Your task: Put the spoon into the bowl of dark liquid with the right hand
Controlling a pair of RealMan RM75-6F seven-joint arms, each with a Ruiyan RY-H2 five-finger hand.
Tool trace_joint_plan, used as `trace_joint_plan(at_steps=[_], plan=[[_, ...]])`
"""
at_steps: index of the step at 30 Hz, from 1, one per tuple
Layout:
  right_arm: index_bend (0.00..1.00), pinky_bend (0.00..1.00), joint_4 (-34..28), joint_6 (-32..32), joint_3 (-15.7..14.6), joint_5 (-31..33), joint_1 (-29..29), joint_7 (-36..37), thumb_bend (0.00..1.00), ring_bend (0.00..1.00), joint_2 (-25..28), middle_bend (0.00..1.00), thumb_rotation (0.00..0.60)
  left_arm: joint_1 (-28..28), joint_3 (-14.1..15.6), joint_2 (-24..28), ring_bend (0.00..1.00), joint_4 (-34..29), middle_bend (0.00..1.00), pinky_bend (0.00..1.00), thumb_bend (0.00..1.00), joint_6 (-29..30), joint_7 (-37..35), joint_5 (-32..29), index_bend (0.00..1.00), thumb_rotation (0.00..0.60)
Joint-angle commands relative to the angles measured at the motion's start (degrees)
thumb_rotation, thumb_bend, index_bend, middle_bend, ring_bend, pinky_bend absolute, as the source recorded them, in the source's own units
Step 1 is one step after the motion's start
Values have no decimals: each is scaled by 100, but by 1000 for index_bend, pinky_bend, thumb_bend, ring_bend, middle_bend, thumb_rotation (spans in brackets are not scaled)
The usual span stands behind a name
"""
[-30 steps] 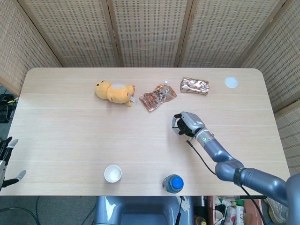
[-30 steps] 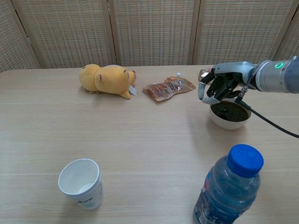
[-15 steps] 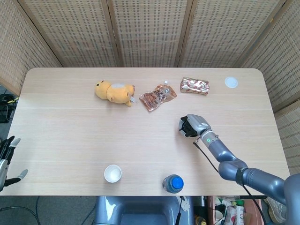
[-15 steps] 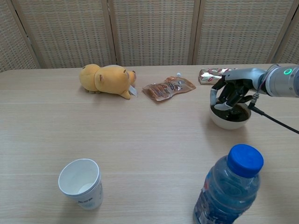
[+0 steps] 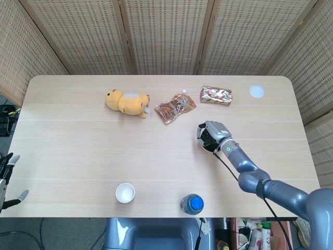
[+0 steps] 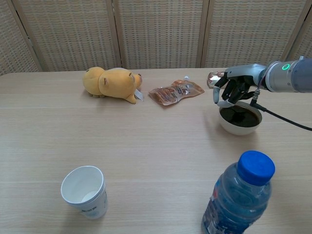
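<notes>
Right hand (image 6: 233,90) sits over the far-left rim of the bowl of dark liquid (image 6: 240,120), fingers curled downward. In the chest view a pale, rounded piece shows just under the fingertips at the bowl's rim; this is the hand's own grey thumb tip, not the spoon. Whether the hand grips the spoon, and whether any part of it touches the liquid, cannot be told. From the head view the right hand (image 5: 212,135) covers the bowl almost wholly, so the spoon cannot be made out there.

Task status, as judged: right hand is at the bowl; spoon not yet seen resting in the bowl on its own. Left to do: lower it into the liquid, let go, withdraw the hand.

Left hand (image 5: 6,174) is at the near-left edge of the head view, off the surface (image 5: 78,151), fingers apart, holding nothing.

Other items on the surface: yellow plush toy (image 6: 111,83) far left; brown snack pouch (image 6: 175,91) and shiny foil packet (image 5: 216,96) beyond the bowl; paper cup (image 6: 84,191) near left; blue-capped water bottle (image 6: 241,197) near right; small white disc (image 5: 256,91) far right.
</notes>
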Motion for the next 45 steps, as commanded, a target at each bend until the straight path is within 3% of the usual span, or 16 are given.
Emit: trace_joint_plan(at_steps=[1,15,31,45], plan=[[781,1000,-58,2,2,39,47,-59,705,897,-20,899,600,7,2,-9,0,9,0,0,233,8,-15,1,0,600],[781,1000,-765,163,-209,-141,-112,-180,705,897,224,899,600,-19,-11,-25,0,58,0,0,233,18,-52,57,0,600],[781,1000,66,-33,-108,78,69,-142,705,897,-40,899,600,-146,21,36,0,-167,0,0,233,35,186,363,0,600],[781,1000,-617,3,-159,-197,-19,-103,705,897,169,899,600,-180,50,39,0,-177,0,0,233,9,212,402,0,600]])
